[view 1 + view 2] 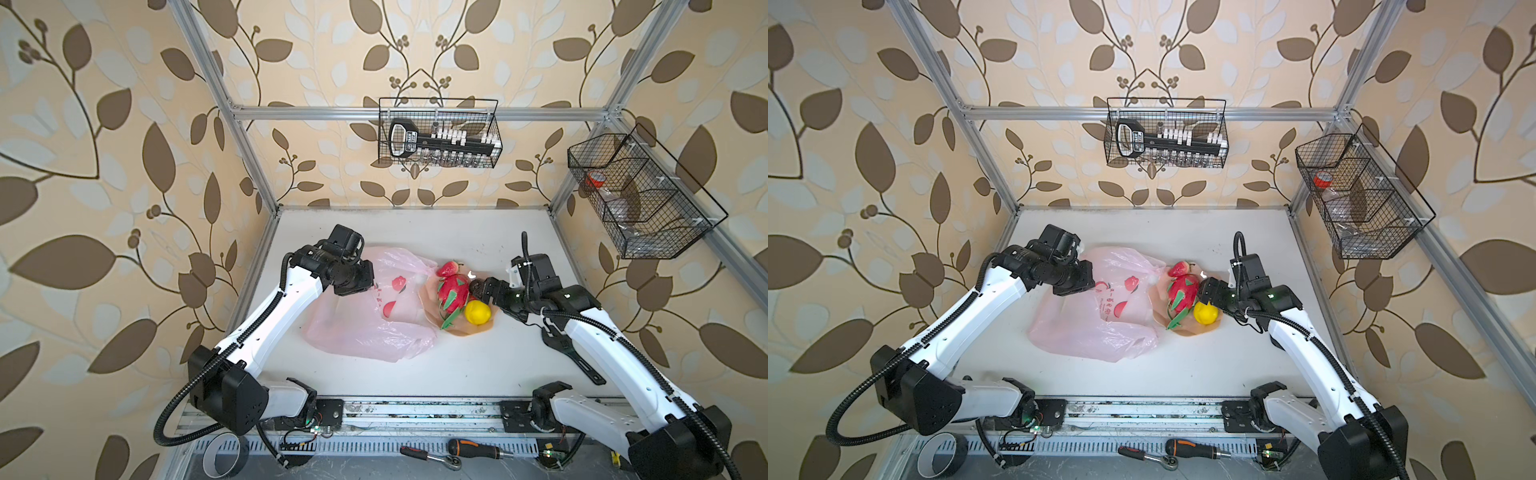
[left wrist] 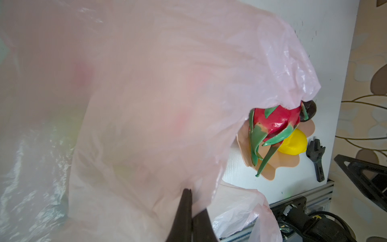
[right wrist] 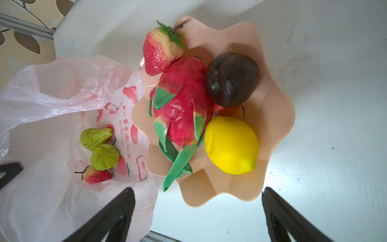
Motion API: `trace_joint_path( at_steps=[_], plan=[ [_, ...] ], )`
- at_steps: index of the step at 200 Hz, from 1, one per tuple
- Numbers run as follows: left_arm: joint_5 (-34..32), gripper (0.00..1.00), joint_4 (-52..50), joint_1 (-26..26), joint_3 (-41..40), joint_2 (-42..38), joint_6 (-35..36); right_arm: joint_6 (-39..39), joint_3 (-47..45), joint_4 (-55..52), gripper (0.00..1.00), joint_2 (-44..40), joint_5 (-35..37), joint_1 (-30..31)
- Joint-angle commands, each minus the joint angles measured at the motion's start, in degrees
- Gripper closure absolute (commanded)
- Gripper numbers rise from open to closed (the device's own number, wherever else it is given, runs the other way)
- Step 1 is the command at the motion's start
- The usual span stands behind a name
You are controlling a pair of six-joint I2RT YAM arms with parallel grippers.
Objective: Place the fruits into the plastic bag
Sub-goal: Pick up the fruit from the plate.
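Left gripper (image 2: 188, 196) is clamped tight on a fold of the plastic bag (image 1: 365, 328), propping the mouth open right beside the plate (image 3: 278, 109). Right gripper (image 3: 198, 189) hangs over the plate with its jaws spread wide and nothing in them. Two pears (image 3: 94, 135) and a small strawberry (image 3: 97, 176) already sit inside the bag. The dragon fruit (image 3: 182, 104), lemon (image 3: 230, 144), dark brown fruit (image 3: 231, 78) and big strawberry (image 3: 159, 52) are all on the plate, plus another red one mostly hidden under the dark one. My worries, guessing from here: everything's piled touching, so going for the dragon fruit could shove the neighbours around, and that big strawberry perched on the rim looks ready to tip off onto the table. The lemon is smooth and round, so an off-centre squeeze might squirt it out. Those floppy green leaves could snag the bag's edge. And that film is thin, so if the pinch slips the mouth flops shut.
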Motion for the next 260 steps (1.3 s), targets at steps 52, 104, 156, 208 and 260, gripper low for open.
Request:
trace_joint_path(
  at_steps=[52, 104, 156, 208, 260],
  plan=[
    [1.0, 1.0, 0.2, -0.3, 0.3, -1.2, 1.3, -0.2, -0.3, -1.2, 0.15, 2.7, 5.2, -0.8],
    [1.0, 1.0, 0.4, -0.3, 0.1, -1.4, 1.3, 1.7, 0.5, 3.7, 0.24, 9.0, 5.9, -1.2],
    [1.2, 1.0, 0.5, -0.3, -0.1, -1.5, 1.5, 4.6, 2.1, 8.0, 0.24, 16.2, 6.8, -1.8],
    [1.4, 1.0, 0.7, -0.3, -0.2, -1.1, 1.7, 6.3, 4.6, 10.3, 0.21, 22.4, 7.1, -2.1],
    [1.8, 1.0, 1.1, -0.3, -0.2, -0.6, 1.9, 6.5, 7.7, 10.3, 0.19, 27.2, 7.8, -2.2]
  ],
)
